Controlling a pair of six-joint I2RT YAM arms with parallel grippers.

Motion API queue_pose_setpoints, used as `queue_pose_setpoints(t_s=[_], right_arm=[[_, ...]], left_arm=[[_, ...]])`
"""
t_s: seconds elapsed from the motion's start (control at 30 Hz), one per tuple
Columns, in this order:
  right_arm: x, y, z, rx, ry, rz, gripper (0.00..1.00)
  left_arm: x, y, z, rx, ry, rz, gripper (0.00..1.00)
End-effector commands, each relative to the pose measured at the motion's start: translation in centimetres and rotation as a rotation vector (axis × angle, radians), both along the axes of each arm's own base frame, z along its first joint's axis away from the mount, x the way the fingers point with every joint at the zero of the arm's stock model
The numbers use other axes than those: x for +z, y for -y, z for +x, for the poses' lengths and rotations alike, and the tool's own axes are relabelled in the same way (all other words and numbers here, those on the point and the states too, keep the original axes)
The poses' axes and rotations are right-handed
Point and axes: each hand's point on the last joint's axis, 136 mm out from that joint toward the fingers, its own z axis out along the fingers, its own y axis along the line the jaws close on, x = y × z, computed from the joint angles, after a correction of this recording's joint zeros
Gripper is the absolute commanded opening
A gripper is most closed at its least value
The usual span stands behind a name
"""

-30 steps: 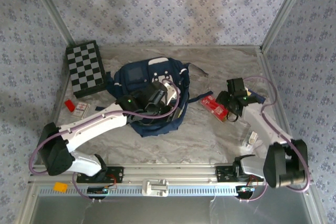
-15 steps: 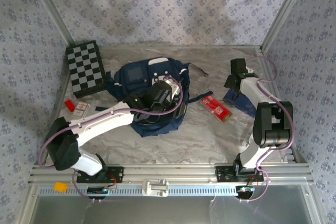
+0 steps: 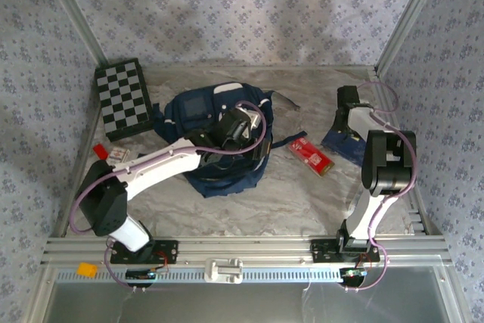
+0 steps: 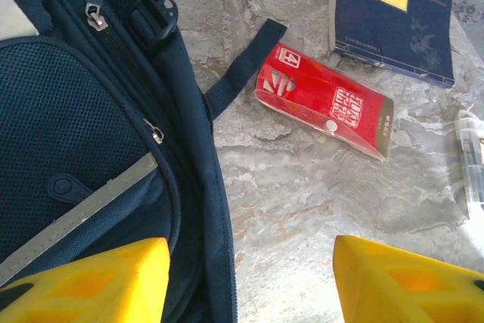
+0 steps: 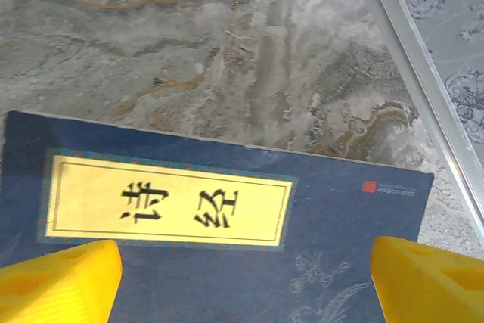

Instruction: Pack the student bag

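Your student bag (image 3: 215,141) sits on the tabletop (image 3: 265,202), a bit left of centre. Your left hand (image 4: 246,289) hangs over its right edge, fingers moderately apart with nothing between them. Just right of the bag a red carton (image 4: 325,107) lies flat, and one dark strap (image 4: 242,66) reaches up to its corner. Past that is a dark blue book (image 5: 227,262) with a yellow title label. Your right hand (image 5: 242,285) hovers over it, spread wide, gripping nothing. A checkerboard (image 3: 122,98) sits far left by the wall. From above, the left arm covers a good chunk of the bag, so I can't tell what's inside. Something clear (image 4: 470,160) at the left wrist view's right edge is cut off.
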Motion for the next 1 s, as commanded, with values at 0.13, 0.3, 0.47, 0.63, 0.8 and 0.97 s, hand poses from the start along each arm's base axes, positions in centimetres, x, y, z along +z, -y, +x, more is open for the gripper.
queue_pose_setpoints(t_s=[0.13,0.3,0.47,0.63,0.8,0.97], right_arm=[[-1.1,1.5,-3.8,-0.119,-0.054,0.042,0.89],[-1.3,1.3,-5.5,-0.161,-0.037,0.073,0.9],[-0.6,0.9,-7.6,-0.192,0.025,0.143,0.91],[-0.7,2.0,-9.8,-0.269,0.068,0.221,0.92],[-1.7,2.7,-11.1,-0.33,0.063,0.303,0.92],[-2.9,1.6,-9.9,-0.283,0.093,0.39,0.93]], left_arm=[[0.9,0.7,0.8,0.024,0.001,-0.028,0.59],[0.8,0.7,1.0,0.041,-0.008,-0.039,0.6],[0.8,0.6,0.7,0.051,-0.019,-0.063,0.6],[0.5,0.1,0.7,0.078,-0.019,-0.062,0.61],[0.4,0.3,0.8,0.095,-0.026,-0.082,0.62],[0.0,0.9,1.0,0.102,-0.034,-0.092,0.63]])
